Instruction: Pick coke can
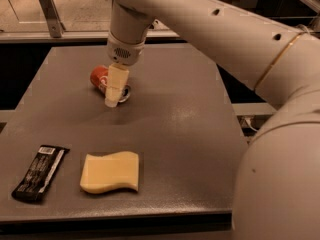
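The coke can (99, 77) is a red can lying on its side on the far left part of the grey table (190, 134), its silver top facing the front right. My gripper (112, 101) hangs down from the pale arm right in front of the can and covers its middle. Its tip is a little above table height at the can's near side. I cannot tell whether it touches the can.
A black snack-bar wrapper (39, 172) lies at the front left of the table. A yellow sponge (110, 172) lies beside it to the right. My large arm (240, 49) crosses the right side of the view. A metal rail runs behind the table.
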Robot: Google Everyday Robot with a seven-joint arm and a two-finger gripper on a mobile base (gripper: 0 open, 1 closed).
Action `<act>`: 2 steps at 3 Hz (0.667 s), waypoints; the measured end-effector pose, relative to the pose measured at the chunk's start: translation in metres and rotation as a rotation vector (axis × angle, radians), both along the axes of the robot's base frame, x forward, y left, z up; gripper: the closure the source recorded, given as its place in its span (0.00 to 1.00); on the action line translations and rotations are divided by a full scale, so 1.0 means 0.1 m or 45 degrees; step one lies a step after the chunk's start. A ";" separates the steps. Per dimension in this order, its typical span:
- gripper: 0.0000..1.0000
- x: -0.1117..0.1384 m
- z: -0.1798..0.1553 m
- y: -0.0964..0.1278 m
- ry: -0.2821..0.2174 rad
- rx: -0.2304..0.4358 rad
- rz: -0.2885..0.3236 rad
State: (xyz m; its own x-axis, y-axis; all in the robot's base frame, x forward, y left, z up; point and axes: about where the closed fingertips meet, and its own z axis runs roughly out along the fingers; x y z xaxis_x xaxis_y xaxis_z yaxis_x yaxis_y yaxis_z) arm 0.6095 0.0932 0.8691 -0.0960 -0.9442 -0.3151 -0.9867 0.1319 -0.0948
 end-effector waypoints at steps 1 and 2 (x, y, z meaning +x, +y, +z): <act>0.19 0.03 -0.29 0.14 0.079 -0.048 -0.069; 0.42 0.05 -0.44 0.22 0.120 -0.081 -0.097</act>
State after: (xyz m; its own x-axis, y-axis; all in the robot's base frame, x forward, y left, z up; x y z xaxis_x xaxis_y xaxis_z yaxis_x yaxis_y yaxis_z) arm 0.6142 0.1148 0.8254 -0.1948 -0.9508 -0.2409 -0.9790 0.2037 -0.0126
